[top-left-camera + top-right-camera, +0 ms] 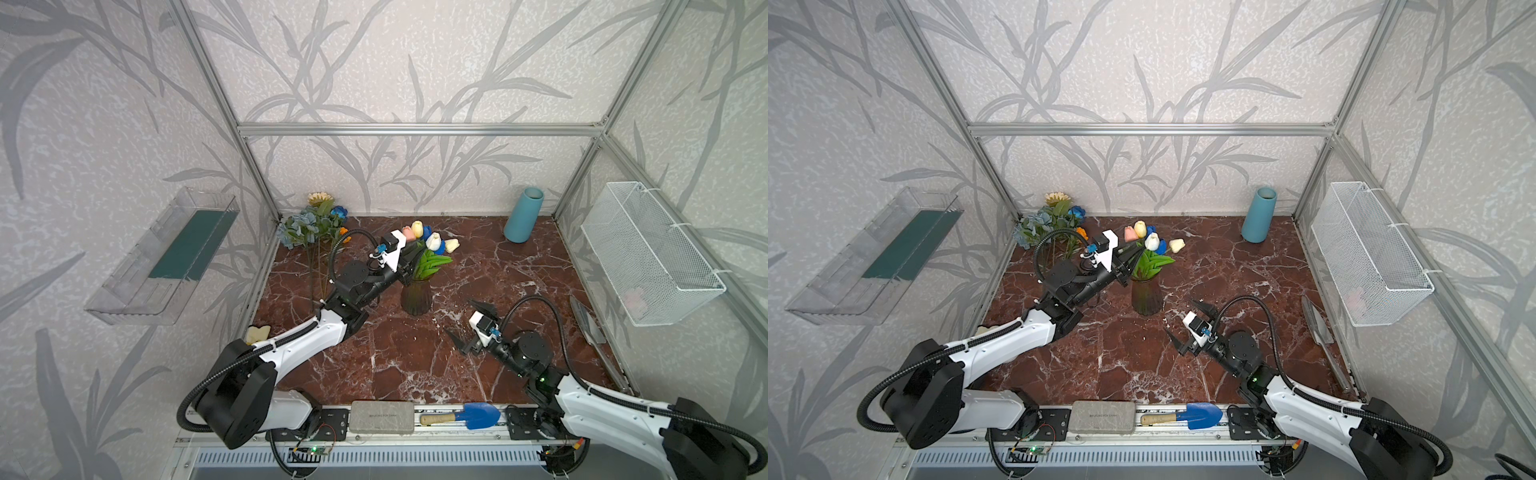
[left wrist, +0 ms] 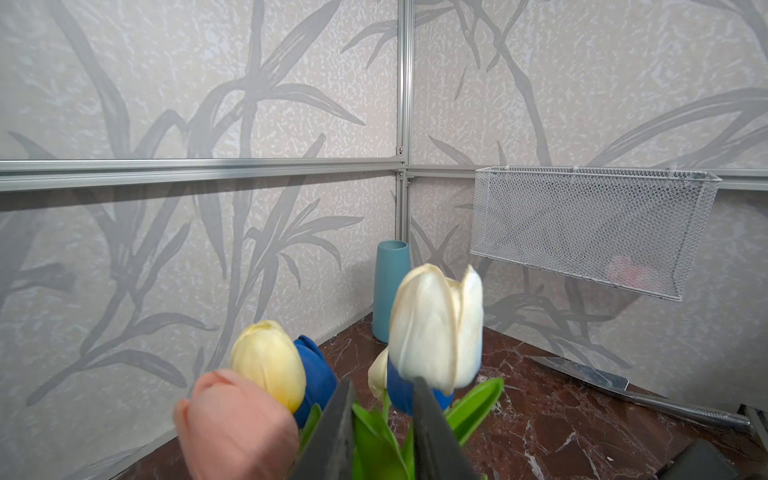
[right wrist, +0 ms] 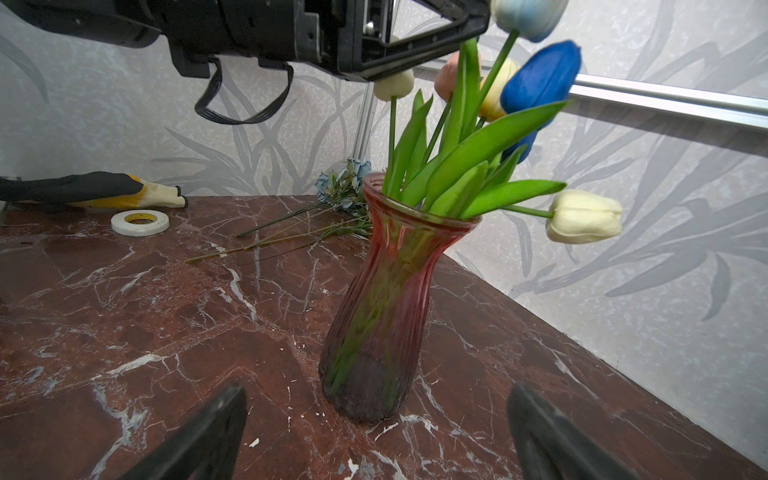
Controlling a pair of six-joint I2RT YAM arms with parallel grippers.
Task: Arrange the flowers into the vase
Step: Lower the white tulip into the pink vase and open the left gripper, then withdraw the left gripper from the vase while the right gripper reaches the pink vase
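A reddish ribbed glass vase [image 1: 415, 299] [image 1: 1146, 297] [image 3: 386, 307] stands mid-table. It holds the tulips [image 1: 432, 245] [image 1: 1152, 241] [image 2: 436, 328] [image 3: 536, 79]: white, yellow, pink and blue, with green leaves. My left gripper [image 1: 409, 270] [image 1: 1129, 257] [image 2: 382, 382] reaches into the bunch above the vase rim. Its fingers stand a little apart, with green leaves in the gap. More flowers [image 1: 311, 224] [image 1: 1050, 220] [image 3: 345, 183], dusty blue, deep blue, cream and orange, lie at the back left corner. My right gripper [image 1: 458, 315] [image 1: 1179, 316] [image 3: 376, 390] is wide open and empty, well above the table just right of the vase.
A teal vase [image 1: 523, 214] stands at the back right. A white mesh basket [image 1: 652, 253] hangs on the right wall and a clear shelf [image 1: 166, 253] on the left. A metal trowel [image 1: 586, 320] lies along the right edge. A tape roll [image 3: 140, 222] and a glove [image 3: 104, 195] lie at the left.
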